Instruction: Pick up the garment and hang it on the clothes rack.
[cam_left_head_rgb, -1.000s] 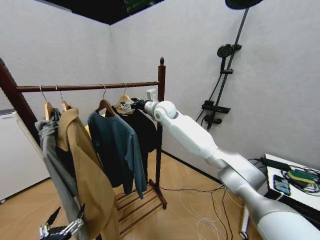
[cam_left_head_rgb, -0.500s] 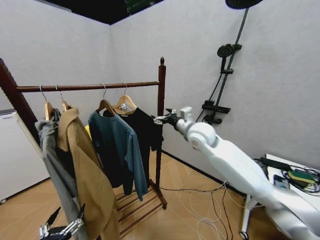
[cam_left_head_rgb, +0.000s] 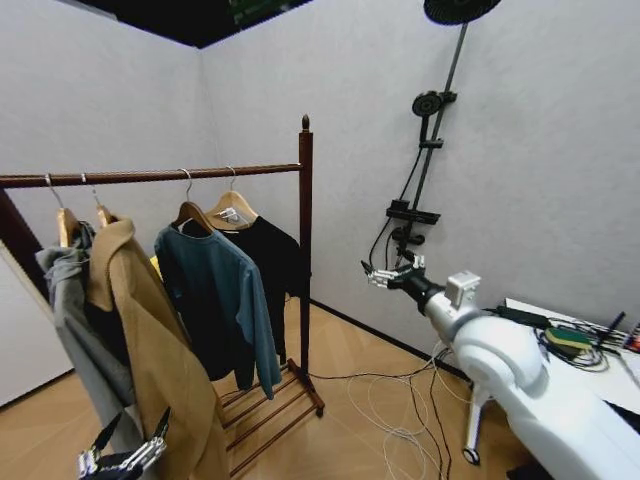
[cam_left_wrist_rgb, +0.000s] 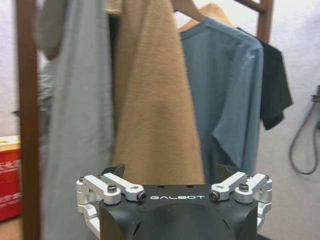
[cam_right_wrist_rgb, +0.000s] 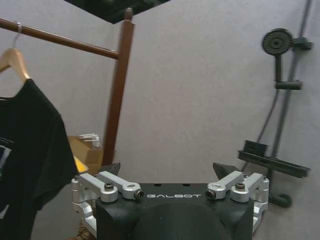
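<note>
The garment (cam_left_head_rgb: 268, 262), a black T-shirt on a light wooden hanger (cam_left_head_rgb: 232, 209), hangs from the bar of the clothes rack (cam_left_head_rgb: 305, 250), nearest the right post. In the right wrist view the garment (cam_right_wrist_rgb: 25, 150) sits off to one side of the rack post (cam_right_wrist_rgb: 117, 95). My right gripper (cam_left_head_rgb: 383, 274) is open and empty, out in the air well to the right of the rack, and its spread fingers frame bare wall (cam_right_wrist_rgb: 169, 169). My left gripper (cam_left_head_rgb: 122, 457) is parked low by the tan coat, open (cam_left_wrist_rgb: 170, 171).
On the bar to the left of the garment hang a teal long-sleeved shirt (cam_left_head_rgb: 215, 295), a tan coat (cam_left_head_rgb: 150, 350) and a grey garment (cam_left_head_rgb: 70, 300). A shower fixture (cam_left_head_rgb: 425, 150) is on the right wall. Cables (cam_left_head_rgb: 400, 400) lie on the floor, and a cluttered table (cam_left_head_rgb: 575, 335) is at the right.
My right gripper has pulled back from the hanger at the bar to the right, away from the rack, with nothing in it. The head view has shifted a little.
</note>
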